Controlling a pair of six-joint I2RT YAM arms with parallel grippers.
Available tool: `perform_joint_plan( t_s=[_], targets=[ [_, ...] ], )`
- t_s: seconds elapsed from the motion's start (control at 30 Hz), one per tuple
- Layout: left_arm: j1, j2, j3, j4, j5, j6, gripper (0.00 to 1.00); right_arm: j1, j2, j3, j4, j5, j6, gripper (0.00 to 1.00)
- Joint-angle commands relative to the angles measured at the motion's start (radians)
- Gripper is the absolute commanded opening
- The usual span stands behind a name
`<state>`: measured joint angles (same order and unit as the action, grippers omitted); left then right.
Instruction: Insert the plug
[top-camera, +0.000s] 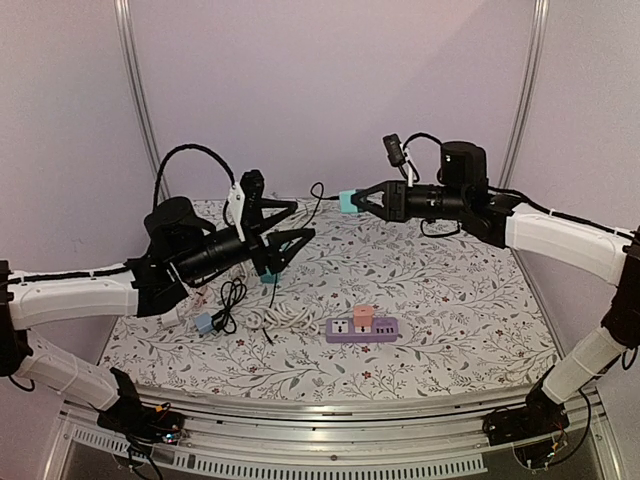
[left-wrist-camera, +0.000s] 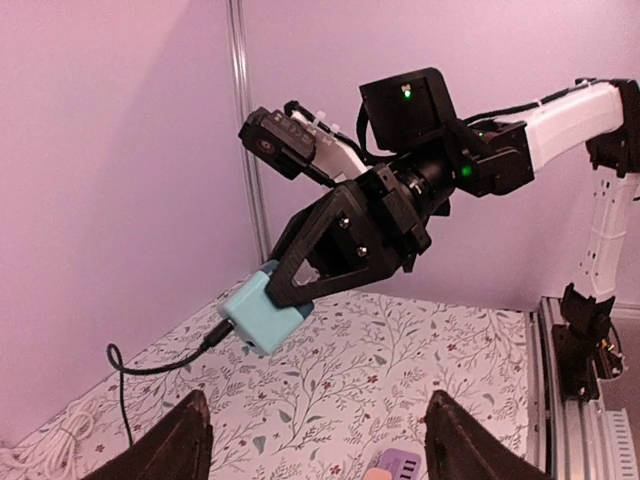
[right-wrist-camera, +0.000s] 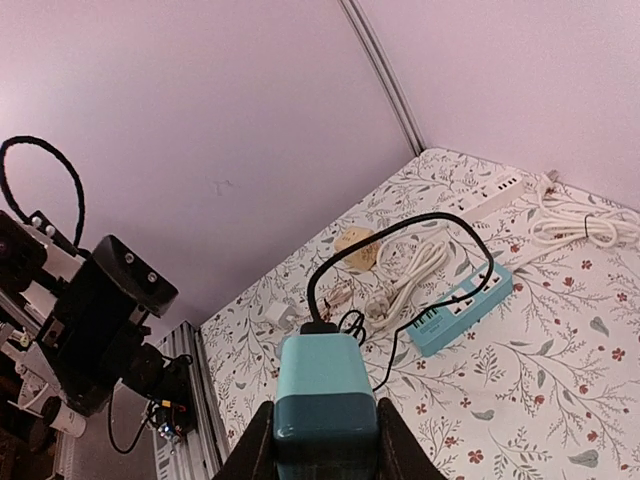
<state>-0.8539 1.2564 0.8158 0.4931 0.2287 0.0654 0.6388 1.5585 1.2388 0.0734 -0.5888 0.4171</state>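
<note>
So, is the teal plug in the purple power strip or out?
Out. The right gripper holds the teal plug in the air, apart from the purple power strip.

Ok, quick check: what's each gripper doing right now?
Left gripper: open, holding nothing.
Right gripper: closed on the blue adapter, with its black cable trailing.

the purple plastic power strip (top-camera: 375, 331) lies open from above and the right; a small pink adapter (top-camera: 363, 313) stands on it, and coiled white cable (top-camera: 282, 317) crowds its left end.
</note>
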Motion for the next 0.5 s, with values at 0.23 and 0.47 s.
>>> perform_joint_plan(
  t_s=[0.23, 0.47],
  targets=[
    [0.033, 0.306, -0.007, 0.712, 0.192, -0.622, 0.85, 0.082, -0.135, -0.053, 0.219, 0.082, -0.089, 0.00],
    [0.060, 0.444, 0.103, 0.849, 0.326, -0.780, 0.68, 0.099, -0.145, -0.060, 0.226, 0.045, -0.110, 0.00]
  ],
)
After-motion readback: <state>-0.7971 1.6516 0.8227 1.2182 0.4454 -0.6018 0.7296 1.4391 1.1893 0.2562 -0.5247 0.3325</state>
